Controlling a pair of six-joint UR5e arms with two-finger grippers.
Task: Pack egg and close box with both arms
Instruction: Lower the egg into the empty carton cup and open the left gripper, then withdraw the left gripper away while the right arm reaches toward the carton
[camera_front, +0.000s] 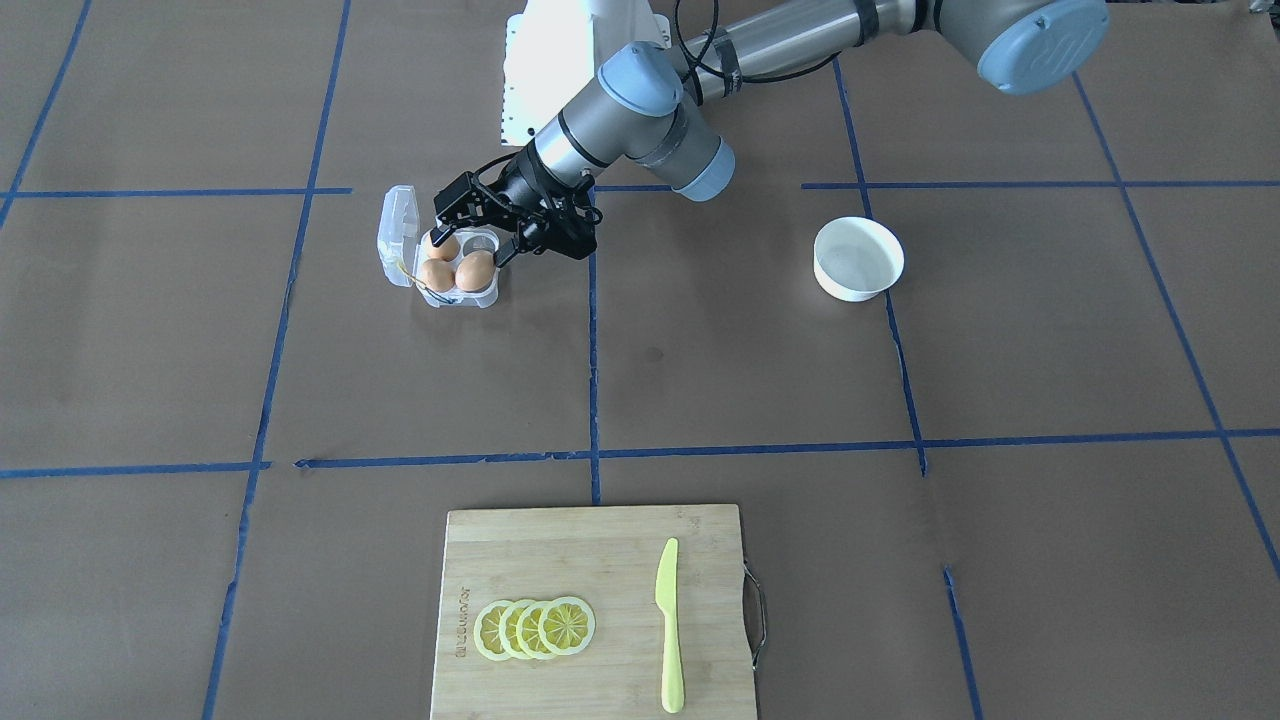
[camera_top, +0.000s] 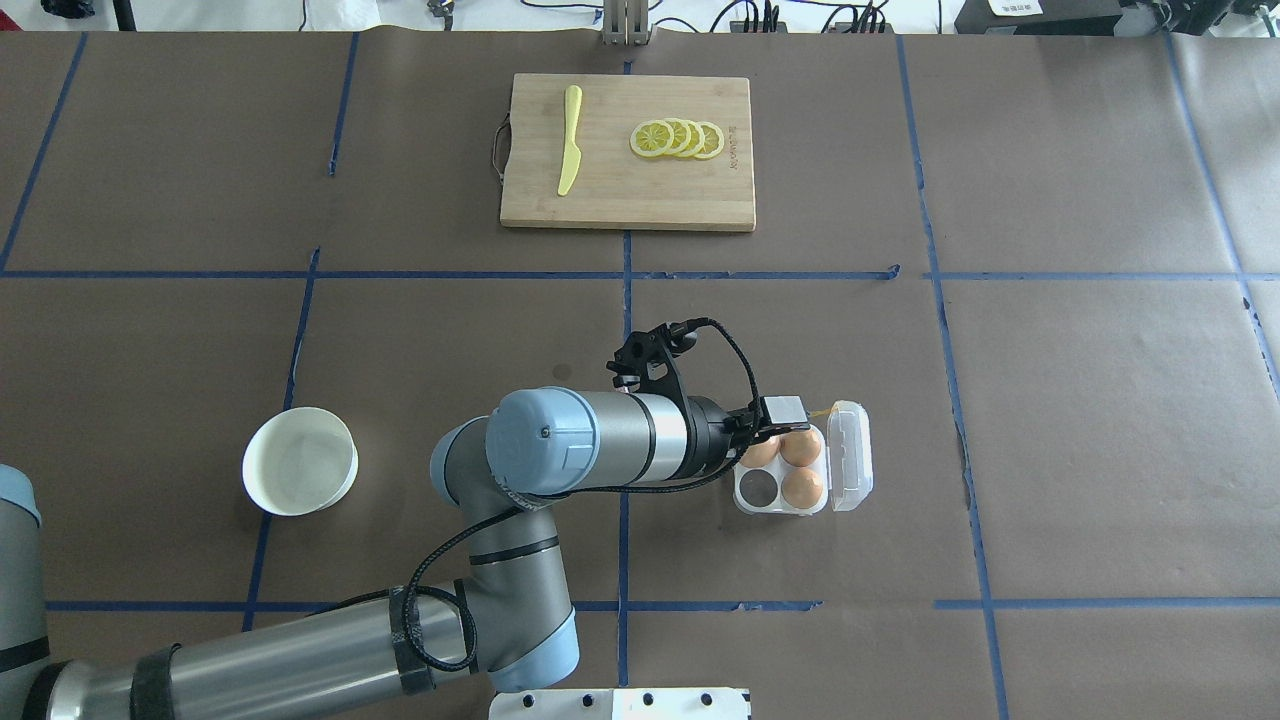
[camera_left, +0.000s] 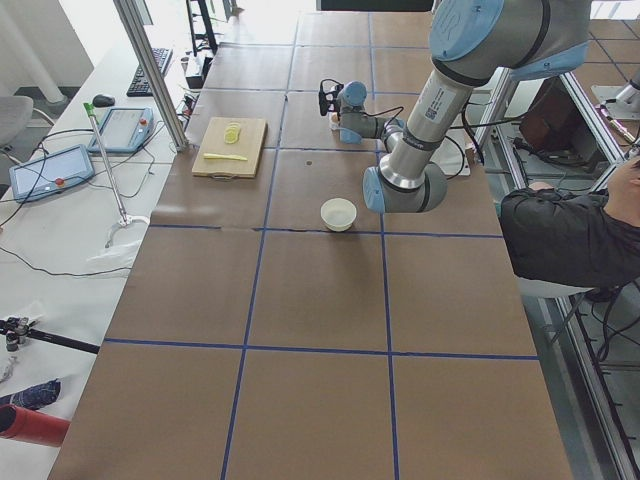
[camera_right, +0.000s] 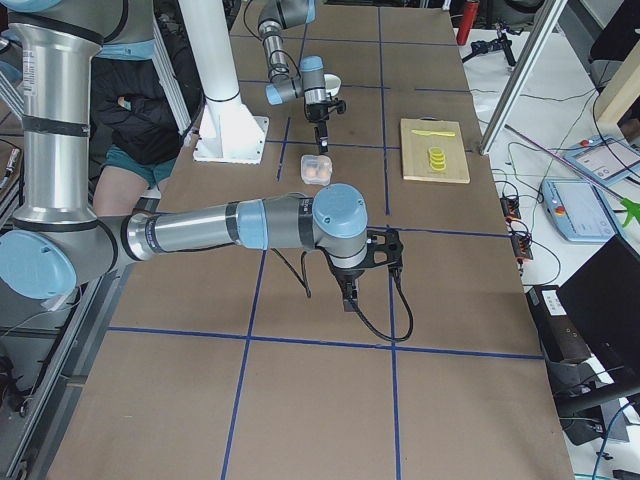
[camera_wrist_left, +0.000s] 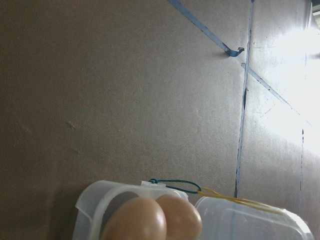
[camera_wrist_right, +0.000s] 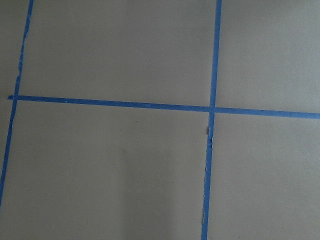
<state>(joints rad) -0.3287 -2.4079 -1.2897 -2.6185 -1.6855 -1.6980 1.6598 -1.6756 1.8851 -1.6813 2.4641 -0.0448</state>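
The clear egg box (camera_front: 402, 232) lies open, its lid (camera_top: 850, 455) folded away to the side. Three orange-brown eggs (camera_top: 800, 447) sit in three of its cells, and the cell nearest the robot's base (camera_top: 762, 487) is empty. A thin yellow string (camera_wrist_left: 235, 198) hangs at the hinge. My left gripper (camera_front: 467, 250) is open just above the box's robot-side row, with one finger (camera_front: 434, 238) by the egg there (camera_front: 443, 247). Two eggs (camera_wrist_left: 150, 220) show at the bottom of the left wrist view. My right gripper (camera_right: 348, 298) hangs over bare table far from the box. I cannot tell whether it is open or shut.
A white bowl (camera_top: 300, 460) stands to the left of my left arm. A wooden cutting board (camera_top: 628, 190) at the far side holds lemon slices (camera_top: 678, 139) and a yellow knife (camera_top: 569, 140). A person sits beside the robot base (camera_right: 140, 110).
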